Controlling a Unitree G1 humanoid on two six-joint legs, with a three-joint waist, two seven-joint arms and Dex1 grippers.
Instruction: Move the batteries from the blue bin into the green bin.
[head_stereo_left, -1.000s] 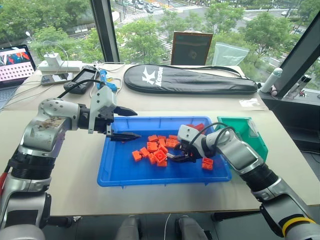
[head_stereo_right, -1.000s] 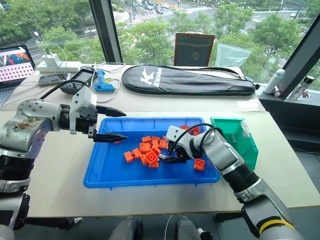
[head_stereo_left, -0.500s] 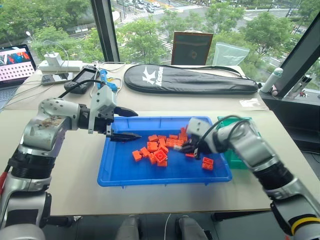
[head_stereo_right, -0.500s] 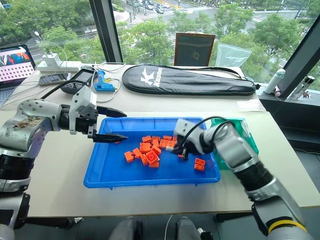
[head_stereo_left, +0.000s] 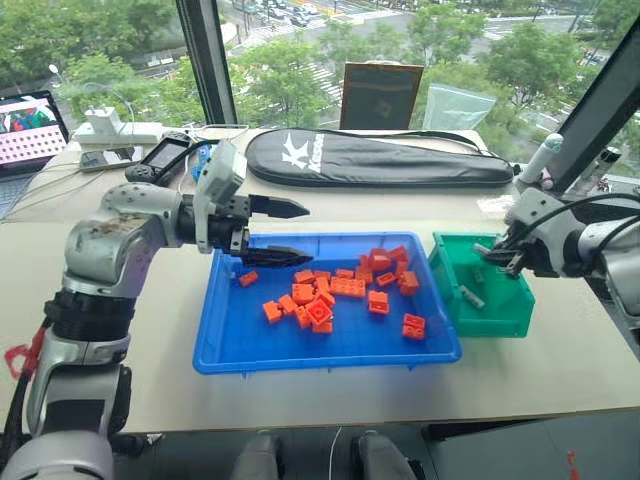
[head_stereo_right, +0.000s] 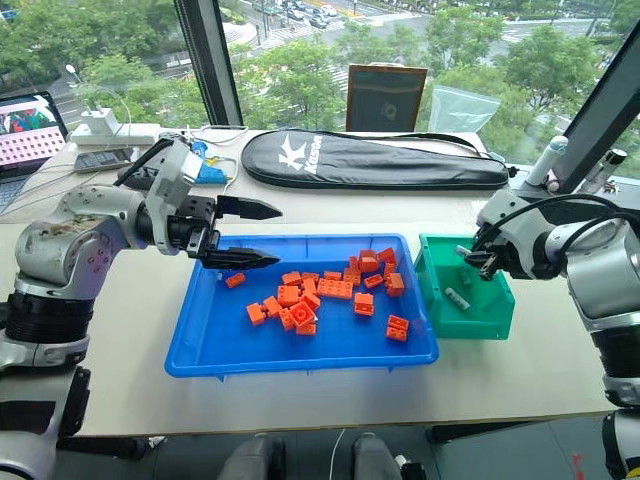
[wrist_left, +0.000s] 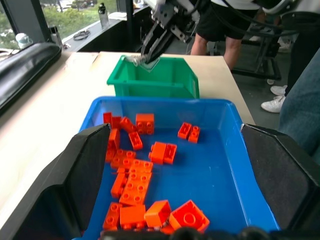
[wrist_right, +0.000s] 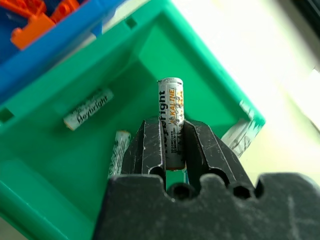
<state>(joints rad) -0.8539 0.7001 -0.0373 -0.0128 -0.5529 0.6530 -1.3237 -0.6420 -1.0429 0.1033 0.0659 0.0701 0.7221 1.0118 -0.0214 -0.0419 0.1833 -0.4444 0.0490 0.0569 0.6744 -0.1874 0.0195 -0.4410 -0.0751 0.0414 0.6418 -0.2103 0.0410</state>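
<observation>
My right gripper (wrist_right: 172, 124) is shut on one battery (wrist_right: 170, 107), a slim silver cylinder with orange print, and holds it above the inside of the green bin (wrist_right: 200, 65). Two more batteries (wrist_right: 87, 109) lie on that bin's floor. In the eye views the green bin (head_stereo_left: 495, 320) stands just right of the blue bin (head_stereo_left: 320, 362), with the right gripper (head_stereo_left: 495, 255) over it. My left gripper (head_stereo_left: 290, 232) hangs open and holds nothing over the blue bin's far left corner. The blue bin holds several orange bricks (head_stereo_left: 330, 295); I see no battery among them.
A black racket bag (head_stereo_left: 380, 160) lies across the table behind the bins. A laptop (head_stereo_left: 30, 125), a power strip and a controller sit at the far left. A brown board (head_stereo_left: 380, 95) leans on the window. A person (wrist_left: 225, 20) stands beyond the table's right end.
My right gripper left the bricks in the blue bin and swung right and up to above the green bin, shut on a battery. The left gripper shifted slightly right and up.
</observation>
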